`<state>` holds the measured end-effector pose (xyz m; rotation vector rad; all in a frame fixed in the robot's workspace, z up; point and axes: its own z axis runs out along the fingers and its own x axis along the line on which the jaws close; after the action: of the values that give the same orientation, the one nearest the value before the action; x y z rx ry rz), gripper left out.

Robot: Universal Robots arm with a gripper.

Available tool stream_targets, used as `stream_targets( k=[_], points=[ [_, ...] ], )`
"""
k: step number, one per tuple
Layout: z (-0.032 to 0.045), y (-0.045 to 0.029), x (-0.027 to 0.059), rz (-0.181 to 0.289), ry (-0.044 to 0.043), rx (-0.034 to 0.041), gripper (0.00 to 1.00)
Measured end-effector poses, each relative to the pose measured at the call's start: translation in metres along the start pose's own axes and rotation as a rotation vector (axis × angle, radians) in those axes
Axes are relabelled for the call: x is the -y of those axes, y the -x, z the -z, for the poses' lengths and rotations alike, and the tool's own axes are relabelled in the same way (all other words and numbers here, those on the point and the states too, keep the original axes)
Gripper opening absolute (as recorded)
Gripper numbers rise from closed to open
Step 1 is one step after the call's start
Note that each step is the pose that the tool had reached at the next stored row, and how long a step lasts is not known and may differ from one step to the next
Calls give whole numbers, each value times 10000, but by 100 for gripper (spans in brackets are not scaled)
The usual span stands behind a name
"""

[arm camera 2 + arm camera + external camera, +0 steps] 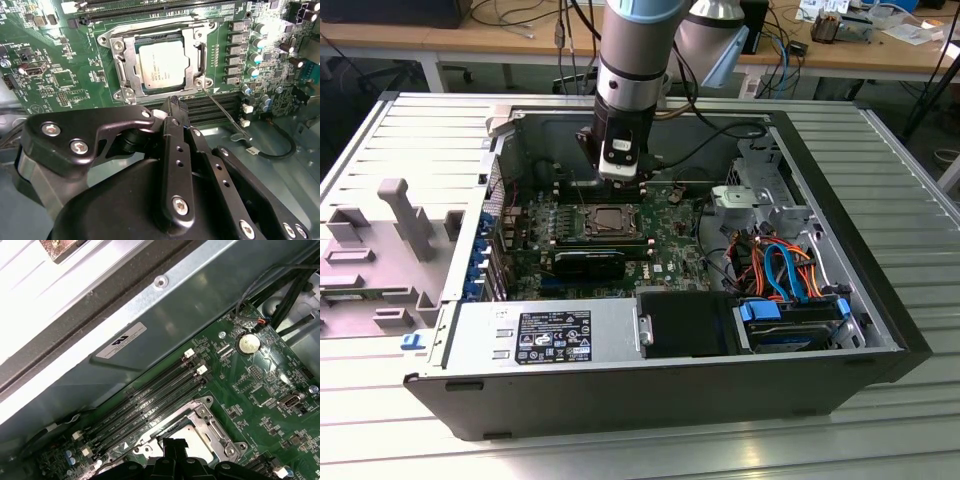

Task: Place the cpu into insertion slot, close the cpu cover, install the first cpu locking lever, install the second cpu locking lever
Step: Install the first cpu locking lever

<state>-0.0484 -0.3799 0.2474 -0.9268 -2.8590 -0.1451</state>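
Observation:
The cpu [162, 62] lies flat in the insertion slot [610, 218] on the green board, its grey metal top showing. The silver cpu cover [127, 60] is down around it, framing it through the square window. A thin metal locking lever [227, 115] sticks out at a slant from one socket corner, its end free above the memory slots. My gripper [172, 104] is shut, with nothing seen between the fingers, its tip just off the socket's edge. In the exterior view the gripper [620, 188] hangs over the far side of the socket. The first wrist view has the cover [215, 427] beside the black fingertips [175, 446].
Long black memory slots [150, 407] run between the socket and the case's back wall [165, 325]. A black card [590, 262] stands in front of the socket. Cables [780, 265] and a drive cage [760, 200] fill the exterior view's right. The power supply [550, 335] sits at the front.

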Motion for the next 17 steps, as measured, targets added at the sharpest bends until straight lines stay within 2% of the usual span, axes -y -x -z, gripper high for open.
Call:
stream_targets(
  k=[9,14,17],
  points=[
    [-8,1,0,10,72,-53,11],
    [-9,1,1,34,76,-61,11],
    [-10,2,1,221,48,-72,11]
  ],
)
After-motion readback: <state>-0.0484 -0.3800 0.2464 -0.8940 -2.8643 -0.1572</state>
